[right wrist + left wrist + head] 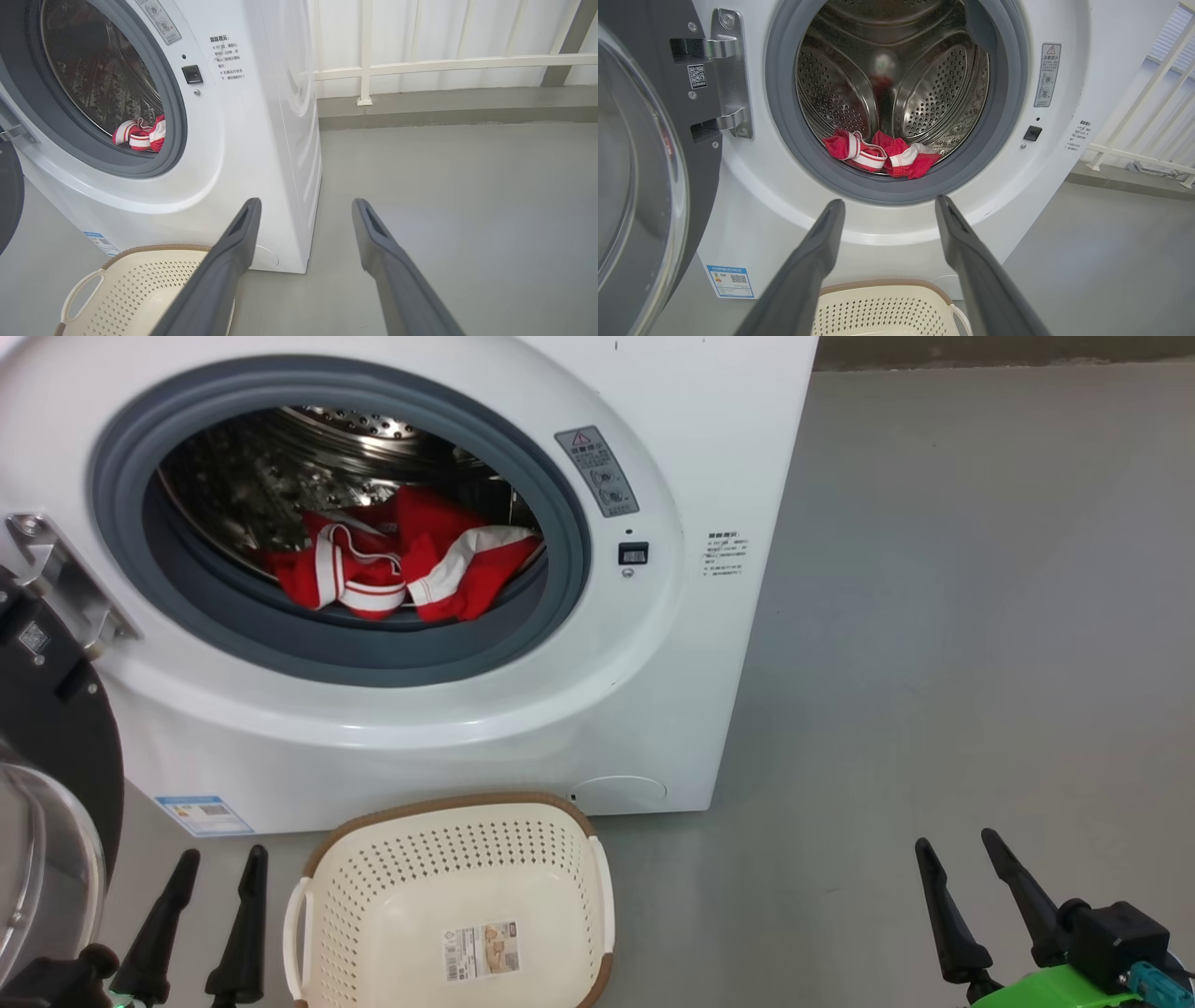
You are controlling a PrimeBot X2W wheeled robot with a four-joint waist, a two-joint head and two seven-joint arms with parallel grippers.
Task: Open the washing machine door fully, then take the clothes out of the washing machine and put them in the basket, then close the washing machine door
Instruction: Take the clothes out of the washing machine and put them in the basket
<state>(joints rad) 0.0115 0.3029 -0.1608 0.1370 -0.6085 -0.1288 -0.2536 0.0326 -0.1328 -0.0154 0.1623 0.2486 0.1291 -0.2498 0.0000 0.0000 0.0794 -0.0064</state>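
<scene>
Clothes (401,565) lying soft, light at near lip of drum (243,476); white-banded fold looking best to pinch. Left gripper (224,852), right gripper (956,840) hanging spread, empty.

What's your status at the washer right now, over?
Left gripper and right gripper open, empty. Washing machine door swung open. Clothes in the washing machine, basket empty. Nothing blocking the opening.

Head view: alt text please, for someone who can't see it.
A white washing machine with its door swung open to the left holds red clothes in the drum. An empty cream basket sits on the floor in front, between the open left gripper and open right gripper.
</scene>
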